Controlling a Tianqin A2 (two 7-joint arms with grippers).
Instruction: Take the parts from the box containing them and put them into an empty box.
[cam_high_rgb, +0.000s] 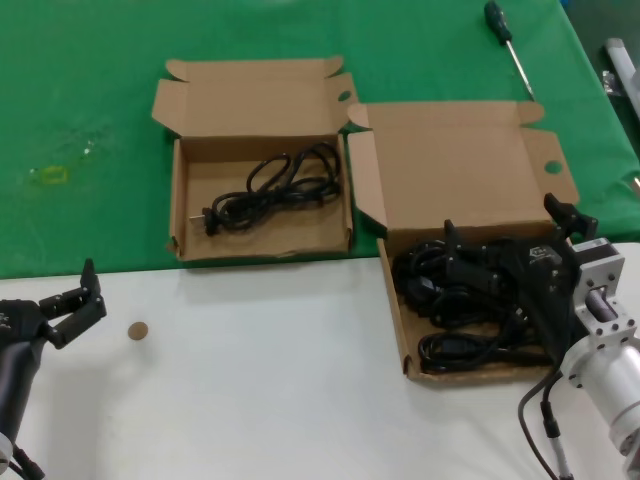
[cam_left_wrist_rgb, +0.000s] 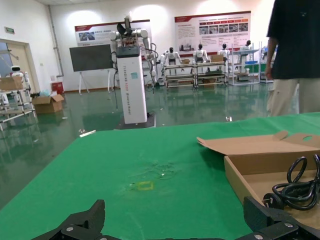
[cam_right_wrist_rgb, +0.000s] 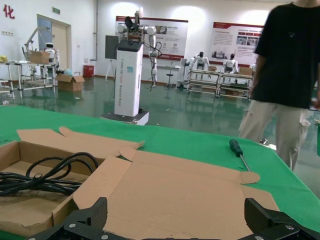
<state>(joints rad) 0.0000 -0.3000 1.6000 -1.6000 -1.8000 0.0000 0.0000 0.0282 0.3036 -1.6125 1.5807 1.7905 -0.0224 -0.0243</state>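
The larger, shallower brown cardboard box (cam_high_rgb: 470, 160) with the wide lid flap serves as the landmark. Inside it lie the parts, a heap of thin black power cables with moulded plugs (cam_high_rgb: 440, 300), filling its tray. The right gripper (cam_high_rgb: 505, 265) hangs directly over that heap, its black fingers spread apart in the right wrist view with nothing between them; whether they touch the cables cannot be told.

Just to the left of the landmark box, nearly touching its flap, sits the smaller, deeper brown cardboard box (cam_high_rgb: 180, 190); one coiled black cable bundle (cam_high_rgb: 275, 185) already rests on its floor. Beyond the landmark box, on the green cloth (cam_high_rgb: 90, 110), lies a green-handled screwdriver (cam_high_rgb: 505, 40).

The left gripper (cam_high_rgb: 70, 305) waits far to the left of the landmark box, over the white tabletop (cam_high_rgb: 250, 400), fingers apart and empty.

The cables look light, limp and tangle-prone. Pinching one coil where its loops bunch together, rather than a slick plug, seems likeliest to lift a single bundle without dragging neighbours along.
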